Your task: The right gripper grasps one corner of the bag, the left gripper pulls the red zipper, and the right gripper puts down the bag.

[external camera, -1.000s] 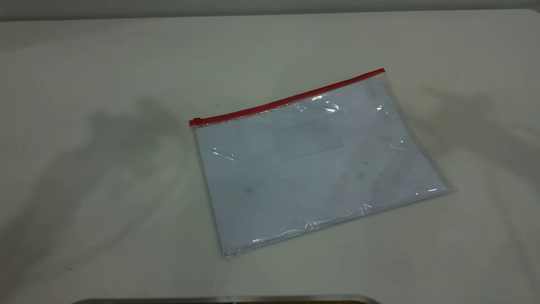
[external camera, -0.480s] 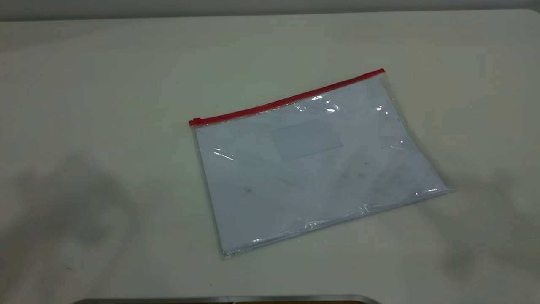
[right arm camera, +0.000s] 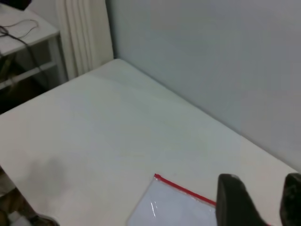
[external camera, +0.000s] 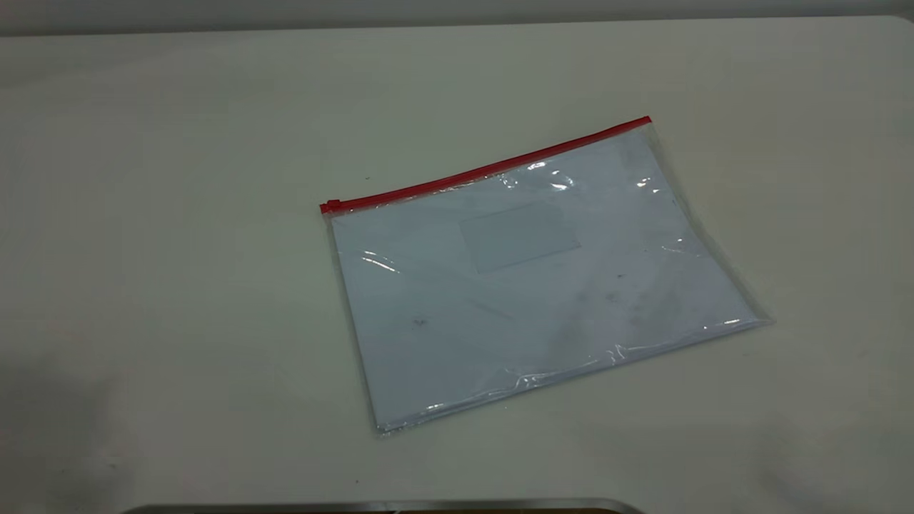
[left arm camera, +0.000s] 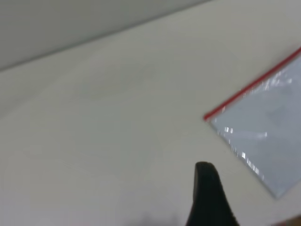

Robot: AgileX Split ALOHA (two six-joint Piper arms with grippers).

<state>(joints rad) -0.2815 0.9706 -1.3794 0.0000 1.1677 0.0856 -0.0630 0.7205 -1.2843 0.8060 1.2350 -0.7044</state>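
The bag [external camera: 528, 278] lies flat on the table, a clear pouch with white sheets inside. The red zipper [external camera: 485, 170] runs along its far long edge, with the slider tab [external camera: 333, 205] at the left end. No gripper shows in the exterior view. In the left wrist view my left gripper [left arm camera: 209, 197] hangs above bare table, apart from the bag [left arm camera: 268, 127] and zipper [left arm camera: 249, 87]. In the right wrist view my right gripper [right arm camera: 261, 181] is open and empty, high above the bag [right arm camera: 174, 209] and zipper [right arm camera: 183, 189].
The pale table [external camera: 178, 285] spreads wide on all sides of the bag. A metal rim [external camera: 385, 505] lies at the near edge. The right wrist view shows a wall, a white ribbed panel [right arm camera: 84, 33] and a side table with cables [right arm camera: 19, 28] beyond the table's end.
The two arm shadows on the table slid outward and toward the near edge, then nearly left the view. The bag has not moved.
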